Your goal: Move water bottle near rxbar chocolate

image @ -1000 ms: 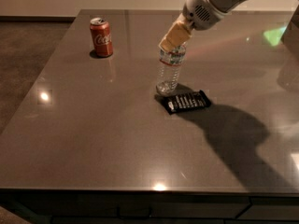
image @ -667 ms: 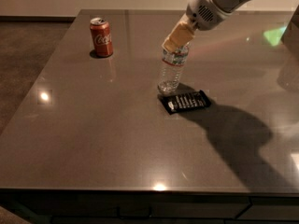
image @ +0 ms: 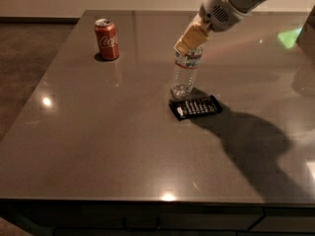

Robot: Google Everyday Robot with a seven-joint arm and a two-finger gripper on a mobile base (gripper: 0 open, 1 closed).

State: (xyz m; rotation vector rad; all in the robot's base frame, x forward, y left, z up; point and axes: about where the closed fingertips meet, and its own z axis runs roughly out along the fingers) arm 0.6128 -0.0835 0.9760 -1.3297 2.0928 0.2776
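The water bottle (image: 185, 73), clear and ribbed with a blue, white and red label band, stands slightly tilted on the dark table (image: 98, 146). Its base is just behind the rxbar chocolate (image: 195, 107), a flat black bar with white lettering. My gripper (image: 190, 39) comes down from the upper right. Its tan fingers (image: 193, 35) are opening at the top of the bottle and hide the cap.
A red soda can (image: 107, 38) stands upright at the table's far left. The arm's shadow falls across the table to the right of the bar. The table's front edge runs along the bottom, with dark floor to the left.
The gripper and the bottle have shifted a little to the right, toward the bar. The can and the bar have not moved.
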